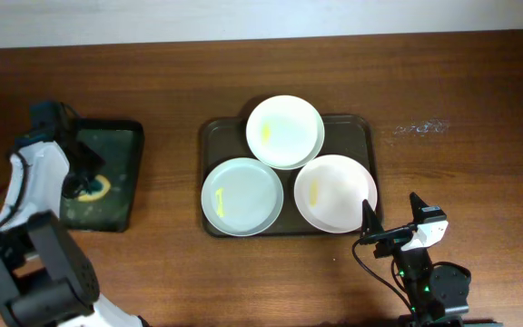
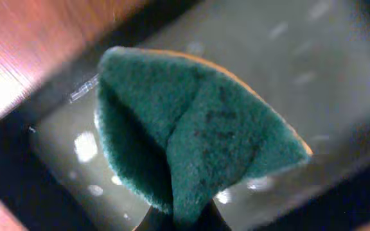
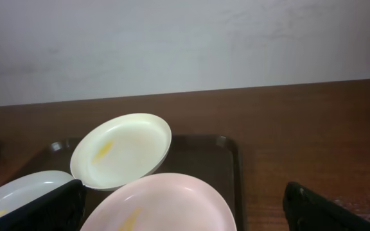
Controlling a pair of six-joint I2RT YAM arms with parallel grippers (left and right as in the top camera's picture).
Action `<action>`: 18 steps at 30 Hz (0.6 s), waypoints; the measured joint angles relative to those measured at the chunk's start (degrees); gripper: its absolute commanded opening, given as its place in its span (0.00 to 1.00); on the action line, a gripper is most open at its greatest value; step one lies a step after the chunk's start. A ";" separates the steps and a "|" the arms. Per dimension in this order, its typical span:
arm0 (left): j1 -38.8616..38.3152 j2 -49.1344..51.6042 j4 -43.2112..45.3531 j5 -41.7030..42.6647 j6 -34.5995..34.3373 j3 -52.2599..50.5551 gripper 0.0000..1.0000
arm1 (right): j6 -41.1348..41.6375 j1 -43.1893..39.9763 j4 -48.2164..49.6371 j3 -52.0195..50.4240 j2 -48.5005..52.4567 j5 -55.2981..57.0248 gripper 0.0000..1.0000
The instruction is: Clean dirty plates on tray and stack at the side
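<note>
Three plates lie on the dark brown tray (image 1: 352,132): a far plate (image 1: 285,132), a bluish front-left plate (image 1: 242,196) and a front-right plate (image 1: 336,193), each with a yellow smear. My left gripper (image 1: 82,182) is over the small black tray (image 1: 121,173) and is shut on a green scouring sponge (image 2: 198,138), which fills the left wrist view. My right gripper (image 1: 390,216) is open and empty just off the tray's front right corner. In the right wrist view the front-right plate (image 3: 172,205) lies between its fingers, with the far plate (image 3: 122,151) behind.
The wooden table (image 1: 470,109) extends to the right of the brown tray, with a faint smudge (image 1: 420,128) on it. A pale wall (image 3: 185,38) runs along the far edge.
</note>
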 measured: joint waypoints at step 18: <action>-51.45 3.93 0.02 8.44 -6.69 -0.76 0.58 | 0.02 0.00 0.02 0.00 0.00 0.00 0.98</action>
